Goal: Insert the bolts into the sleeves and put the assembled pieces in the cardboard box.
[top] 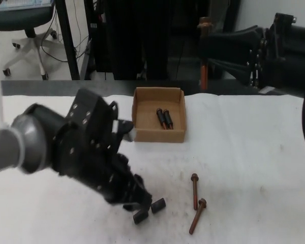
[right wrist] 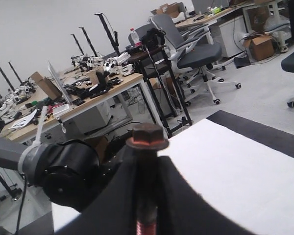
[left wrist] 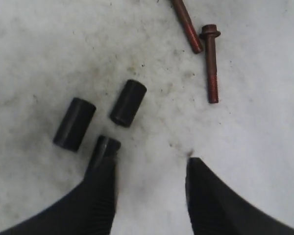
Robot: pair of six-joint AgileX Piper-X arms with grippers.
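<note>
White bench (top: 254, 152): left gripper (left wrist: 149, 154) wide open, empty, over three sleeves (left wrist: 128, 103), 6 o'clock of the box (top: 159, 135). Right gripper (right wrist: 147, 171) clamped on upright bolt (right wrist: 147, 138), box's 1 o'clock.

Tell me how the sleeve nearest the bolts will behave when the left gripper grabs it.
The sleeve lies on its side, a short cylinder, so a nudge would probably roll it. It looks solid and rigid, unlikely to deform when squeezed. Its smooth surface may slip if the open left gripper closes off-centre.
</note>
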